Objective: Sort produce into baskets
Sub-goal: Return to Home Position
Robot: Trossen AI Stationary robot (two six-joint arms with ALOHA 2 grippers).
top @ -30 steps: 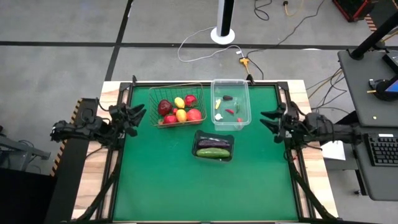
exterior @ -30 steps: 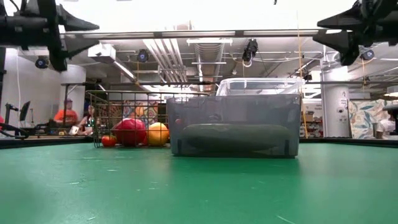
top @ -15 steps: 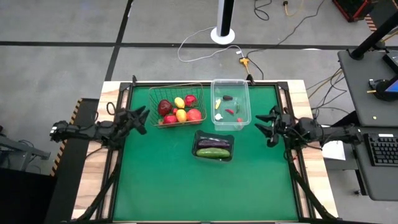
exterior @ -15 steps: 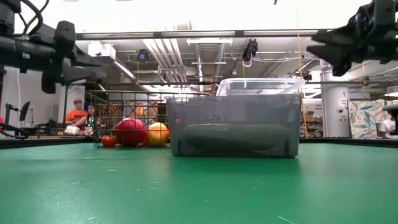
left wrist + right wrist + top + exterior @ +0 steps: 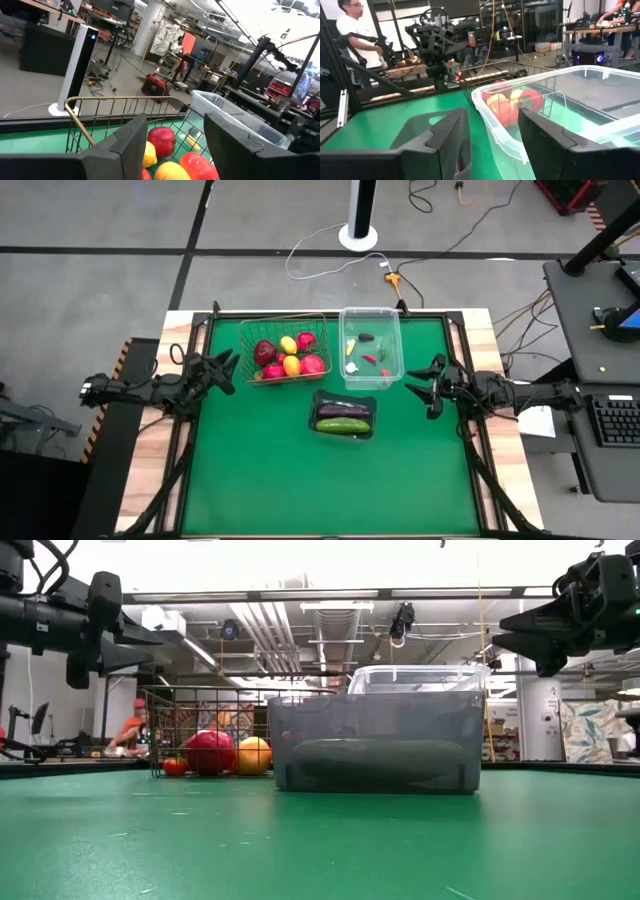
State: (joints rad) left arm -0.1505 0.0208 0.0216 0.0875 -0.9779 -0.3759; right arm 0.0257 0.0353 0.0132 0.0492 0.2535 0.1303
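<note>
Though workshop beyond, green table (matte)

Looks like a robotics lab: exposed ceiling ducts, grey floor strewn with cables, keyboard on a side desk, person among cluttered workbenches.

The floor is grey, crossed by dark seam lines. A white tower unit stands on a round base near the high view's top edge, with cables trailing beside it. A dark desk carrying a keyboard stands at the right. Overhead, pipes and a strip light run along the ceiling. A person in orange sits far back.
</note>
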